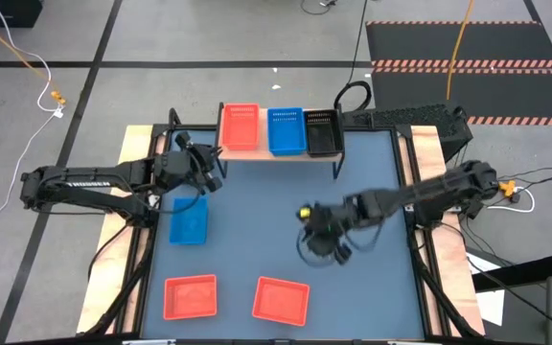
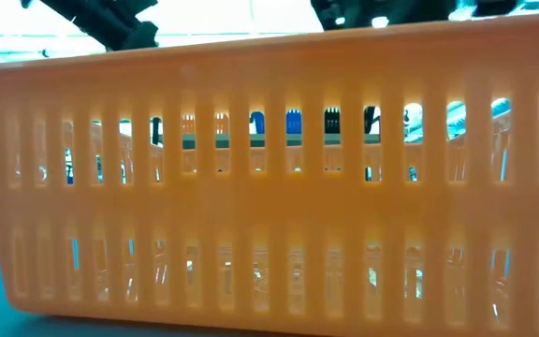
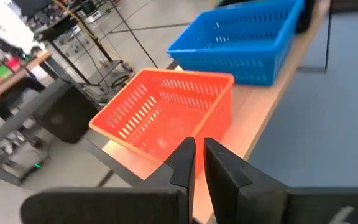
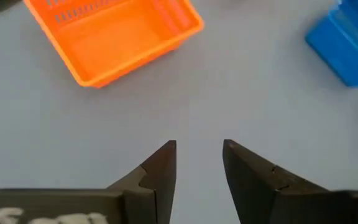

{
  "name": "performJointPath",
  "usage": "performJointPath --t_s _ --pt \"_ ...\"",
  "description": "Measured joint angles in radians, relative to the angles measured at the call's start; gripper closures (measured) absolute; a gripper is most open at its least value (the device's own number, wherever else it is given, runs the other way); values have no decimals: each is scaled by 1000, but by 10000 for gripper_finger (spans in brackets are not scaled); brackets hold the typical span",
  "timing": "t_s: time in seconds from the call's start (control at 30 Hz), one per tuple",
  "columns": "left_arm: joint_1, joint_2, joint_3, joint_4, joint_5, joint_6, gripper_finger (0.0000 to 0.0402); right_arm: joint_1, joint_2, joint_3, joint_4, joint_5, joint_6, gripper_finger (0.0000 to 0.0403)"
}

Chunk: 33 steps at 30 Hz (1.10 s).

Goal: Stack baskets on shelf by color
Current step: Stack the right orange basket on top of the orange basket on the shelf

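Up at the far edge of the blue worktop sits the little wooden shelf, and it's got three baskets on it in a row: a red basket on the left arm's side, a blue basket in the middle, and a black basket next to that. They're side by side, basically touching.

Down on the worktop there's another blue one lying loose near the left arm, plus two more red ones along the near edge, the left red one and the right red one, a bit apart from each other. One of those red ones is so close to the low camera that its slotted wall fills nearly the whole shot, with the shelf stuff only peeking through the slots.

Left end effector hangs just off the shelf's end by the red basket, fingers pinched nearly together with nothing between them. From its wrist cam you look right over the red basket and the blue one behind it.

Right end effector is out over the middle of the worktop, pointing down at bare surface, fingers apart and empty. The right red one shows ahead of it, well clear.
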<state>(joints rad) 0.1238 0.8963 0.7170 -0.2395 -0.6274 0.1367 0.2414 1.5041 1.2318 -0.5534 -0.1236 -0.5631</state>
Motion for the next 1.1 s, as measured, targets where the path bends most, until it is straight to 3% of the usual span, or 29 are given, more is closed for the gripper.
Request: performJointPath --t_s 0.13,0.27,0.4,0.63,0.83,0.93,1.1 --pt "0 2 0 40 67 -94 364 119 54 -23 47 72 10 282" --pt "-12 40 0 62 159 -158 364 222 142 28 78 76 18 282" --pt "-42 109 1 84 174 -213 364 289 233 94 63 67 17 282" --pt "-106 238 0 98 174 -274 364 318 339 127 48 69 -4 282" --pt "-160 262 0 80 173 -290 364 313 379 129 90 69 -36 286" --pt "-187 240 0 72 163 -297 364 299 393 129 93 67 -36 309" --pt "-238 174 0 52 134 -287 364 270 392 129 130 42 -83 389"
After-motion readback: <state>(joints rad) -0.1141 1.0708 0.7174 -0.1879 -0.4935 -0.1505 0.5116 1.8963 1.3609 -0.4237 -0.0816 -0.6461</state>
